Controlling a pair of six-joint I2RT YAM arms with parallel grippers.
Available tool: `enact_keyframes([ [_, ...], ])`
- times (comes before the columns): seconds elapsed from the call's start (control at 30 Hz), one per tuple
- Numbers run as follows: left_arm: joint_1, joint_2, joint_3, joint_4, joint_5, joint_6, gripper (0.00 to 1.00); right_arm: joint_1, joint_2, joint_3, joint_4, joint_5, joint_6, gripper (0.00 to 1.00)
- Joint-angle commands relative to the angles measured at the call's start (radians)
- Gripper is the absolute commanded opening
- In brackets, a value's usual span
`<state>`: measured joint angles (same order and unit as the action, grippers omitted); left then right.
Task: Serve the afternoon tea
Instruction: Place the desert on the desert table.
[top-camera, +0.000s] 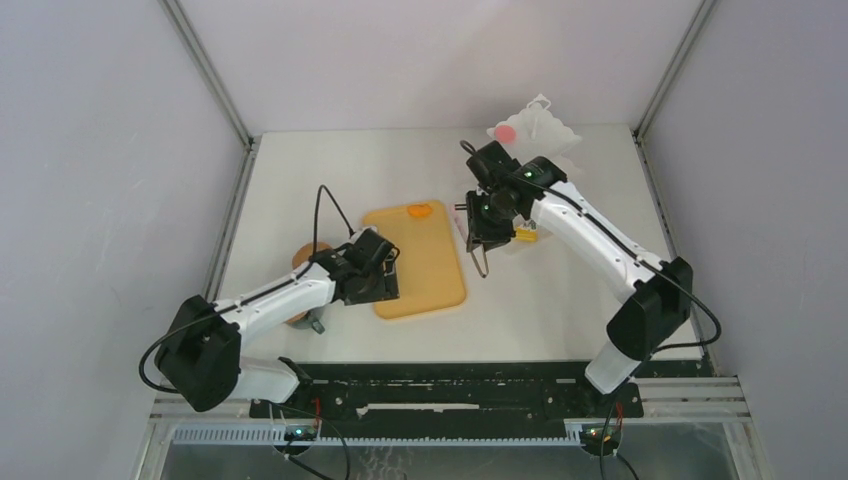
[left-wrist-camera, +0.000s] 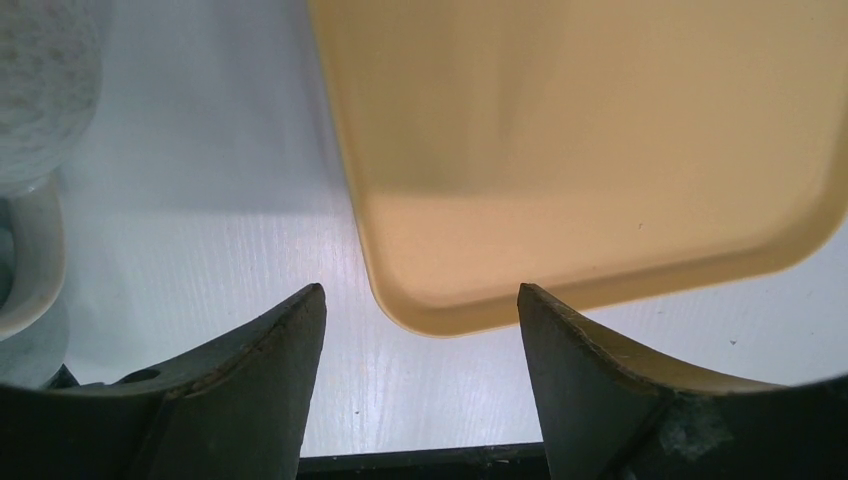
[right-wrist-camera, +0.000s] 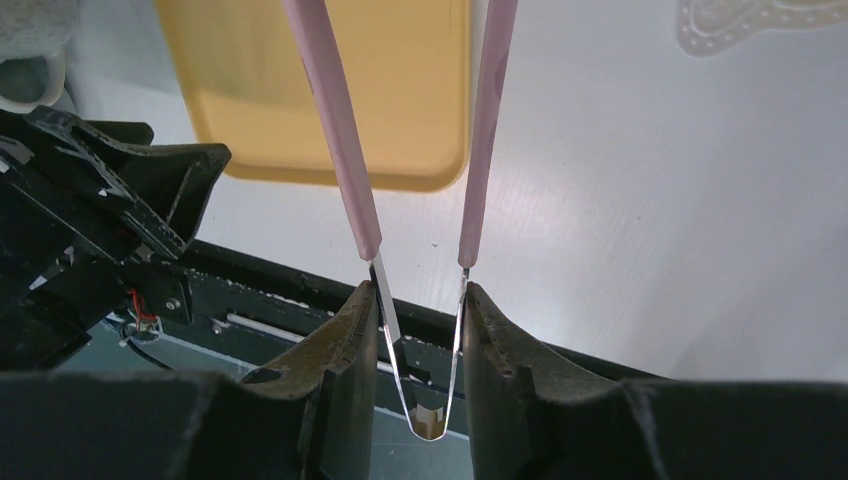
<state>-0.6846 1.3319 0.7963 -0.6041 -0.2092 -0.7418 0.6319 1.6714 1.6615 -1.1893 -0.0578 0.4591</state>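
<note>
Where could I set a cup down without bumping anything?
Bare: the back left corner of the table, beyond the left gripper; the near right strip between board and right arm; most of the board, bar the orange tart. Crowded: back right, around the cake stand, tongs and right gripper.

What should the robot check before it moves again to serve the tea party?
1. Tool held: the right gripper is clamped on the pink tongs. Ok.
2. Free hand: the left gripper is open and holds nothing. Ok.
3. The orange tart sits on the board. Ok.
4. The mug is apart from the left gripper. Ok.
5. Tong tips free of pastry: cannot tell, the tips are out of view.
</note>
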Motion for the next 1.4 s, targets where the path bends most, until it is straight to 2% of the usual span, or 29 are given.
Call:
enact_keyframes([
  [0.0,-0.008,0.006,0.075,-0.017,-0.035,0.008,0.75,-0.034,-0.11,-0.032,0.036,0.019,-0.011,0.2],
  [0.43,-0.008,0.058,0.149,-0.027,-0.047,0.028,0.75,-0.123,-0.236,-0.011,-0.06,0.016,-0.05,0.2],
  [0.97,-0.009,0.098,0.18,-0.005,-0.035,0.048,0.75,-0.168,-0.246,0.28,-0.269,0.078,-0.061,0.19],
  [1.37,-0.009,0.108,0.187,0.012,-0.022,0.064,0.75,-0.314,-0.21,0.286,-0.237,0.072,-0.098,0.19],
])
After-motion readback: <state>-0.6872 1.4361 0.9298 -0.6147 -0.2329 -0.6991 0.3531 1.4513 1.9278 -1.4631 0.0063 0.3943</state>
